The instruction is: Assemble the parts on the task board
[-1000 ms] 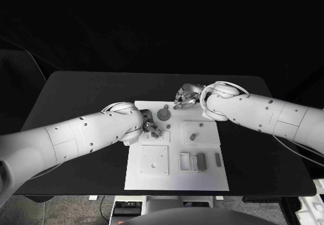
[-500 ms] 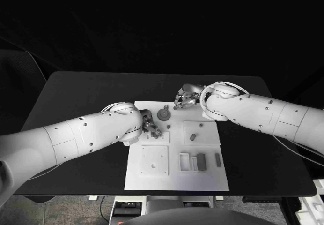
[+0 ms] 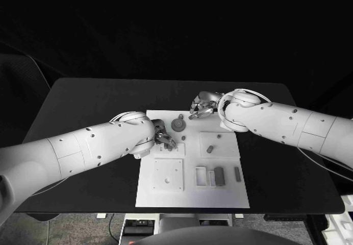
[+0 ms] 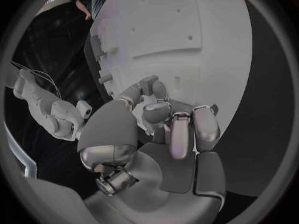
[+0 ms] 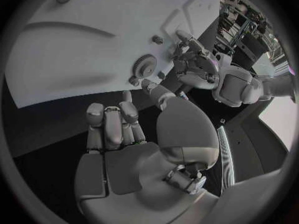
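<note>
Seen from the head view, the task board [image 3: 193, 173] lies at frame centre with my left hand [image 3: 163, 137] on its upper left and my right hand [image 3: 200, 107] at its upper edge, a gear [image 3: 178, 124] between them and several grey parts [image 3: 218, 176] loose lower right, so I judge assembly far from finished. Left wrist view: my fingers [image 4: 181, 134] curl against the board, grasping what I cannot tell. Right wrist view: my right hand is released, fingers apart, beside the gear; no legible writing.

Task board [image 3: 193, 199]: white rectangular plate, lying flat at mid-surface. Grey parts are sitting on it: a gear [image 3: 178, 124] near its far edge, blocks [image 3: 218, 176] nearer the front.
</note>
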Robot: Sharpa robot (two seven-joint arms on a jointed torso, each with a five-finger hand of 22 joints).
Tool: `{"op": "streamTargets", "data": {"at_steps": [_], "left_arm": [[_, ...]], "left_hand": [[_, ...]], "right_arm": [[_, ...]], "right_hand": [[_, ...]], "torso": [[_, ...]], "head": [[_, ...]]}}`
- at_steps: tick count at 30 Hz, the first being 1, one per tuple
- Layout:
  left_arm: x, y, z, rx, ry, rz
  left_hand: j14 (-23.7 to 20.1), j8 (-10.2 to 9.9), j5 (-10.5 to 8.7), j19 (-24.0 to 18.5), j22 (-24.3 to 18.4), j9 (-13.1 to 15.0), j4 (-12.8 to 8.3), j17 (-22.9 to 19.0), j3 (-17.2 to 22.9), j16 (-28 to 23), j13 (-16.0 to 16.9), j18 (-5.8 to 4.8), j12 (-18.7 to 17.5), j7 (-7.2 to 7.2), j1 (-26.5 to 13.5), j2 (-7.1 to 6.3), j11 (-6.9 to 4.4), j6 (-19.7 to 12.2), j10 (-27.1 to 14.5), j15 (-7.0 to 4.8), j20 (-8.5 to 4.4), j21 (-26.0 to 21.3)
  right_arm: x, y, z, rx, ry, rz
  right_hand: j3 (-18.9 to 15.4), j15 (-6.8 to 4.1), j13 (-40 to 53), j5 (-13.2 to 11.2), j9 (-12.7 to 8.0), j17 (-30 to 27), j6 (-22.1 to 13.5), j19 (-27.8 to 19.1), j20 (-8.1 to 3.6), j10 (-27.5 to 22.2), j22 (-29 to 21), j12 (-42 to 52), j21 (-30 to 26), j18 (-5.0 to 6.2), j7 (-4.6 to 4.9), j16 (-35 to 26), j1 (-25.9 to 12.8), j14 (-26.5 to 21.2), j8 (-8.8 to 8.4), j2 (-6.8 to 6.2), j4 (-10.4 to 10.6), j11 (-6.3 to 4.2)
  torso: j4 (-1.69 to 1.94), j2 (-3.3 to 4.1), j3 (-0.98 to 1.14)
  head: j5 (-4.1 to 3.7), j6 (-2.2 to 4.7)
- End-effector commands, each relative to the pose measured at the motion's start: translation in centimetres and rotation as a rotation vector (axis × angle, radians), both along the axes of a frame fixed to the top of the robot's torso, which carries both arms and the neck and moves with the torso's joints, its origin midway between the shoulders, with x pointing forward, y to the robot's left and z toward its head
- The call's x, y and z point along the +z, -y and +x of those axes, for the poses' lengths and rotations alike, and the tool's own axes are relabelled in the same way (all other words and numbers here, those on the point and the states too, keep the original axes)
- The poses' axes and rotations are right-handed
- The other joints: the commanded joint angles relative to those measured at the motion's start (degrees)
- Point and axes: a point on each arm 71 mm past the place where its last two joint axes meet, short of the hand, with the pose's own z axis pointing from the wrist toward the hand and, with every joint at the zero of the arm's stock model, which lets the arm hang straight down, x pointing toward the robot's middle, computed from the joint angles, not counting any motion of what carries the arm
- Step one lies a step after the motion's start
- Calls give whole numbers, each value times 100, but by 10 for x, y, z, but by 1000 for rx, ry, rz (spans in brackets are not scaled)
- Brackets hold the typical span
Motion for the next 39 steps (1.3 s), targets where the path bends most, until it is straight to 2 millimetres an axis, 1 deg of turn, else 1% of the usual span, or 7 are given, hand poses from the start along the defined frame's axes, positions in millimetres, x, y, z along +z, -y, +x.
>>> {"op": "streamTargets", "data": {"at_steps": [1,14,17,20,23,28,39], "left_arm": [[-1,2,-1,3,-2,-10],[-1,2,-1,1,-3,-13],[-1,2,-2,-2,-4,-15],[-1,2,-2,2,-12,-20],[-1,2,-2,1,-15,-22],[-1,2,-2,4,-18,-29],[0,3,-2,7,-13,-34]], "left_hand": [[601,-19,-32,5,-9,-7,-6,-7,-28,-20,-9,424,16,-57,-67,7,-139,299,166,-34,-33,676],[597,-34,-90,1,-11,-14,-40,-8,-22,-22,-12,424,13,-55,-29,-1,-142,273,160,-36,-39,672],[594,-45,-1,-2,-16,-18,-110,-10,49,-25,-16,424,13,-56,103,47,-146,259,155,-38,-50,667],[592,-50,276,-2,-20,-21,-191,-10,135,-25,-21,424,17,-48,275,77,-144,254,151,-38,-55,668],[591,-52,399,0,-21,-21,-243,-8,203,-24,-23,424,21,-49,428,115,-144,251,150,-38,-58,671],[589,-67,413,2,-24,-28,-277,-8,339,-23,-26,424,25,-50,654,131,-144,234,148,-38,-60,672],[588,-71,428,2,-25,-30,-281,-8,392,-22,-27,424,26,-49,737,151,-143,231,147,-38,-60,672]], "right_arm": [[-1,0,-1,10,-7,-11],[-1,0,-1,8,-8,-12],[-1,0,0,8,-8,-12],[-1,0,0,7,-11,-14],[-1,1,0,5,-11,-15],[-2,2,0,2,-11,-16],[-3,1,0,3,-15,-16]], "right_hand": [[36,-31,-10,18,-6,3,12,-27,-9,15,-5,21,47,100,70,29,-43,-12,-5,8,-12,-8],[37,-31,-10,18,-6,5,11,-27,-9,15,-6,22,48,100,70,31,-44,-10,-5,9,-13,-8],[37,-31,-10,18,-6,1,11,-27,-9,15,-6,22,48,100,70,29,-44,-13,-5,9,-13,-8],[38,-31,-10,18,-6,9,11,-27,-9,15,-6,22,48,100,70,32,-45,-5,-5,10,-13,-8],[38,-31,-10,18,-6,5,11,-27,-9,15,-6,22,48,100,70,31,-45,-9,-5,10,-13,-8],[38,-32,-11,18,-6,5,10,-27,-9,15,-6,22,48,100,70,32,-45,-9,-5,10,-13,-8],[39,-32,-11,18,-7,11,10,-27,-9,15,-7,22,49,100,71,34,-46,-2,-5,11,-13,-8]], "torso": [[-2,1,-1],[-3,1,-3],[0,1,-1],[-1,0,-3],[-1,0,-3],[0,1,-3],[-1,2,0]], "head": [[-5,0],[-7,5],[-5,3],[-7,4],[-7,4],[-4,6],[-6,9]]}}
